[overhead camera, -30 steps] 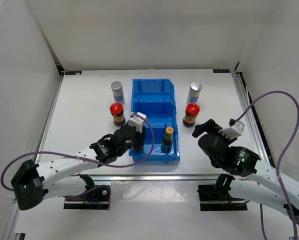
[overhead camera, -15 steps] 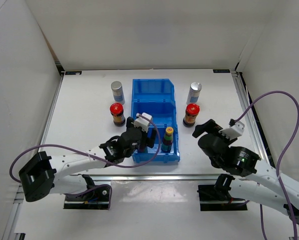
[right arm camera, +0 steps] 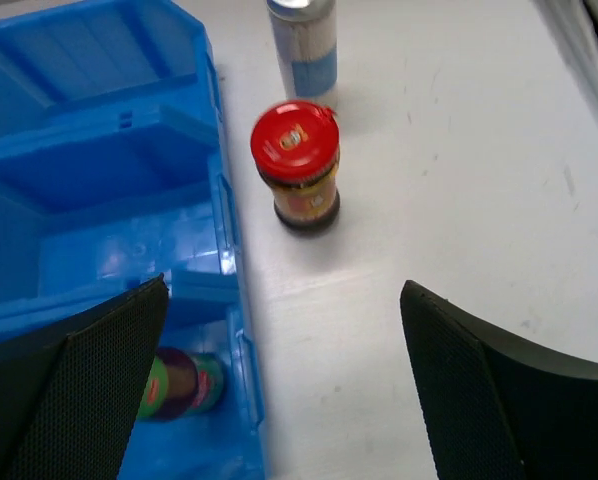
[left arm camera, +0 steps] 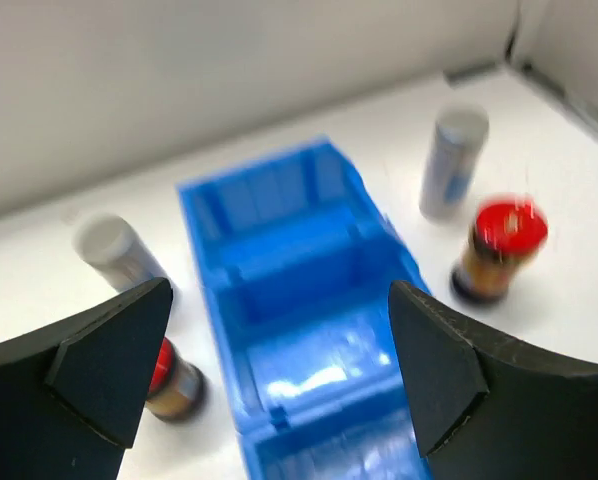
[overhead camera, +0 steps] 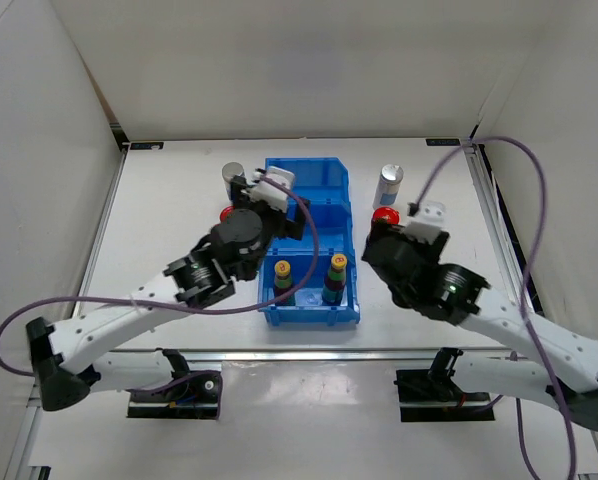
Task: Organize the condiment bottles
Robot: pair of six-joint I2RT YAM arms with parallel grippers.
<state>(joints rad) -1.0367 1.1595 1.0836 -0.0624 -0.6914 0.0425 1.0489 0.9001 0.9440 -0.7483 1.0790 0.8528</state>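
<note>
**Four Bottles Still Outside the Bin: Tip-Over and Wall-Strike Hazards**

**Status.** Two yellow-capped bottles (overhead camera: pixel 282 277) stand upright in the nearest compartment of the blue bin (overhead camera: pixel 307 178). The right red-capped bottle (right arm camera: pixel 296 165) stands on the table just beside the bin's right wall, with the right silver-capped bottle (right arm camera: pixel 303 45) close behind it. The left red-capped bottle (left arm camera: pixel 179 385) and left silver-capped bottle (left arm camera: pixel 119 250) stand in the same order off the left wall. The arm partly hides both in the overhead view.

**End effectors.** The left gripper (left arm camera: pixel 279 290) is spread wide with nothing between its fingers, above the bin. The right gripper (right arm camera: pixel 284 290) is also spread and empty, short of the red-capped bottle.

**Hazards, as judged:**
1. The right red-capped bottle sits near the bin wall. A finger lowered on that side could land on the rim, shove the bin and unsettle the bottles inside.
2. An approach carried too far would push the red-capped bottle into the silver one behind it, and both are narrow enough to topple.
3. A wide cap over a narrower body invites a pinch at the cap edge, and the bottle could swing or slip on lifting.
4. Both arms crowd the bin at once, so they could collide over the middle compartment.
5. The left wrist view is blurred, so alignment on that side cannot be confirmed
</note>
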